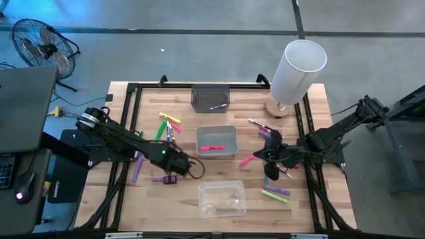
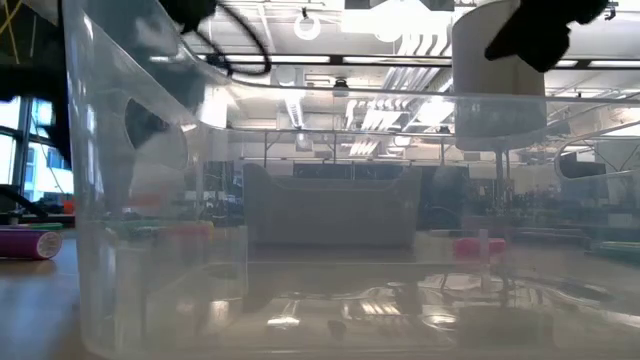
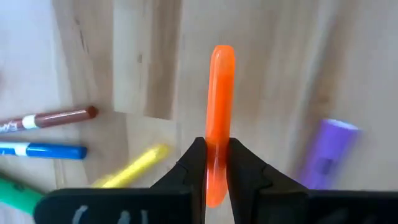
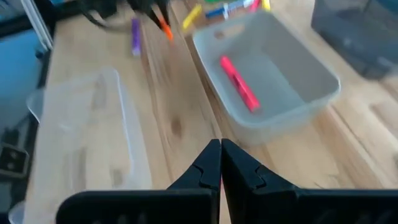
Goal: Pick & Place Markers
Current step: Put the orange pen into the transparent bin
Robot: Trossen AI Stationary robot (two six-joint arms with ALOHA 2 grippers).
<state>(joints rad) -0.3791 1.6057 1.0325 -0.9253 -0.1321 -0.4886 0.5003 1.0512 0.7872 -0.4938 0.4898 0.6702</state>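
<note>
Taking the high view as our clock face, with twelve at the far edge of the table (image 1: 312, 106), we start nearest, at six o'clock, with an empty clear bin (image 1: 222, 199). Just up from it, at about eight o'clock, the left gripper (image 1: 180, 164) has its fingers pinched narrowly on an orange marker (image 3: 219, 118), which stands out straight past the fingertips above the wood. A purple marker (image 1: 159, 178) lies just beside it, and another purple one (image 1: 137, 167) lies a little further out at nine.

At about four o'clock the right gripper (image 1: 260, 157) is over the table with its fingers pressed fully together; we see nothing between them. A pink marker (image 1: 247, 160) lies close to its tip, and a green marker (image 1: 275, 198) and a purple one (image 1: 277, 191) lie toward five o'clock.

In the centre sits a light grey bin (image 1: 217, 141) holding one pink marker (image 1: 211, 147). At ten o'clock we see loose markers in yellow (image 1: 170, 118), green (image 1: 159, 130) and other colours. More markers (image 1: 260, 126) lie at about two o'clock.

Farthest, at twelve, a dark grey bin (image 1: 210, 98) holds one marker (image 1: 218, 106). At one o'clock a white cylinder (image 1: 297, 72) stands on a round wooden base (image 1: 279, 108).
</note>
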